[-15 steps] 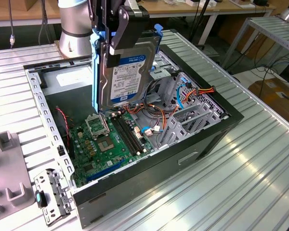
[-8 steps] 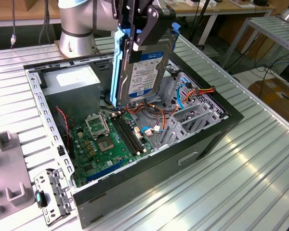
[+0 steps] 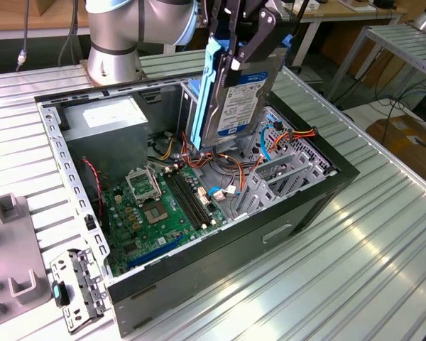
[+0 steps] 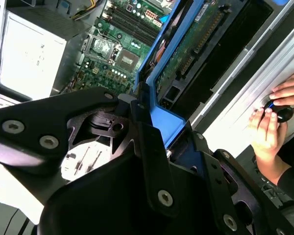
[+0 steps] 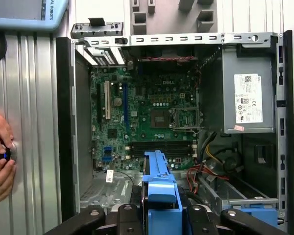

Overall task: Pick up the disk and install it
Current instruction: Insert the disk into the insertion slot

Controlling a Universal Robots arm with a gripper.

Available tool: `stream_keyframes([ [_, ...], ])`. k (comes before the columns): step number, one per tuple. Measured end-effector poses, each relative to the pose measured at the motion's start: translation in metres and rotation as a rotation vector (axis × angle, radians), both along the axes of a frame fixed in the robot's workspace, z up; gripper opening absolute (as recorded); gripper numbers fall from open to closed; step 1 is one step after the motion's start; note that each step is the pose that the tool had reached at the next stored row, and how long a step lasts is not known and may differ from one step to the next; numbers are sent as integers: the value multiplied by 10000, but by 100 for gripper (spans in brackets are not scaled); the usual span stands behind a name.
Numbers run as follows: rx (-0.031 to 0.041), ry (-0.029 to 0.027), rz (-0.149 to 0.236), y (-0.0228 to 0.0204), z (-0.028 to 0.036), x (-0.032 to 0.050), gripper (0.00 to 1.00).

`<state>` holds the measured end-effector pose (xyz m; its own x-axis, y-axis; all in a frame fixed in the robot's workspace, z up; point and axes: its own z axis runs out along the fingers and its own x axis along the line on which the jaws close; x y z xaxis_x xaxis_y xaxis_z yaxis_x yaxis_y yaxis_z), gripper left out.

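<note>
Gripper [image 3: 245,51] is clamped on the top end of the disk [image 3: 236,106]. Jaws are narrow and appear to pinch it across its flat faces. Disk hangs above the open computer case [image 3: 220,256], touching nothing below.

Long axis runs near vertical, straight down from the jaws, with the lower end tilted slightly toward the exterior view's left. Label face looks to the exterior view's right. 1 blue rail [image 3: 202,92] runs down the opposite edge.

Lower end sits just over the cables [image 3: 227,167], between the motherboard [image 3: 163,206] and the metal drive cage [image 3: 284,167].

Judgement: disk picked, not yet seated.

A person's hand [image 4: 272,125] is on the table [image 3: 355,234] beside the case, well apart from the gripper.
</note>
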<state>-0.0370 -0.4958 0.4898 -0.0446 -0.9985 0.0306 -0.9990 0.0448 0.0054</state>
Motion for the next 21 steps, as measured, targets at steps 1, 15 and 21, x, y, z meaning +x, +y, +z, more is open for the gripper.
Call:
stream_keyframes([
  [1,-2,0,0,-2,-2,7,37],
  [15,1,0,-13,-261,-33,78,37],
  [21,0,0,-19,-264,-43,354,37],
])
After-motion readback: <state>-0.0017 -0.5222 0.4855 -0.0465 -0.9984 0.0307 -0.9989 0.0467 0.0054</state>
